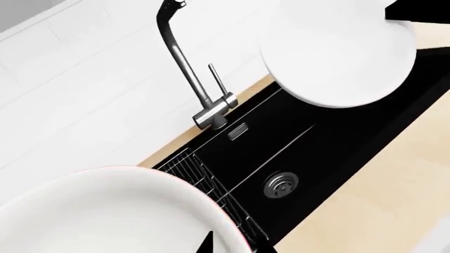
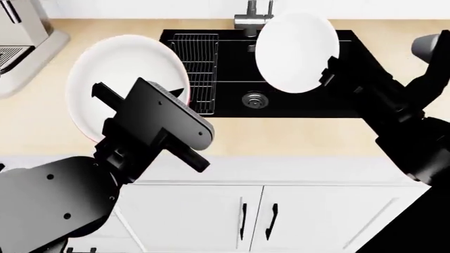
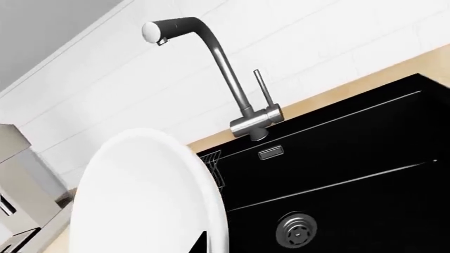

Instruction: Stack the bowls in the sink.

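The larger bowl [image 2: 123,79], white inside with a thin red edge, hangs tilted over the counter left of the sink [image 2: 351,100]. My left gripper [image 2: 107,96] is shut on its rim; one dark finger [image 1: 206,243] lies on the bowl's inside [image 1: 105,211]. The plain white bowl [image 2: 295,50] is held tilted above the black basin, right of the tap [image 2: 252,18]. My right gripper [image 2: 328,74] is shut on its edge, with a finger [image 3: 201,243] against the bowl [image 3: 147,195]. The white bowl [image 1: 338,52] also shows in the left wrist view. The basin floor holds only the steel drain [image 2: 254,99] and a wire rack.
A wire rack [image 2: 197,68] sits in the sink's left part. A coffee machine [image 2: 21,37] stands on the wooden counter [image 2: 42,121] at far left. White tiles [image 3: 330,37] rise behind the tap [image 3: 225,68]. White cabinet doors [image 2: 281,216] are below the counter.
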